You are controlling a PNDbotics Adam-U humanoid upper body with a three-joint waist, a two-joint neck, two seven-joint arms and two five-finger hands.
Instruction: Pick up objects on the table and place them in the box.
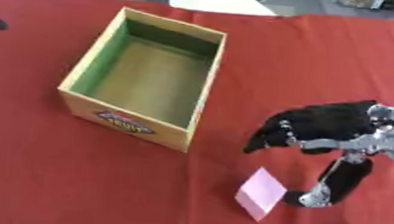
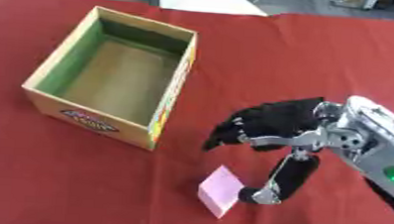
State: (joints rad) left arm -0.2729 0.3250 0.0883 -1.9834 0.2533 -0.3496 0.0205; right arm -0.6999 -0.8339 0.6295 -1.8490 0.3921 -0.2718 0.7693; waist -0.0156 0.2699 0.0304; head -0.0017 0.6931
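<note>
Your right hand (image 2: 278, 124) is hovering just right of the pink block (image 2: 219, 198), fingers spread and curved downward, holding nothing; its thumb tip is sitting at the block's right edge. The block is lying on the red tablecloth (image 1: 326, 58), nearer you than the open cardboard box (image 1: 188, 131).

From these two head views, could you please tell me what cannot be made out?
- Yellow cardboard box: label print blurred, both views.
- Box floor under its near wall: hidden by that wall.
- Black right hand and pink block: thumb contact unclear, blurred.
- Left hand: only a dark shape at the left eye view's edge.
</note>
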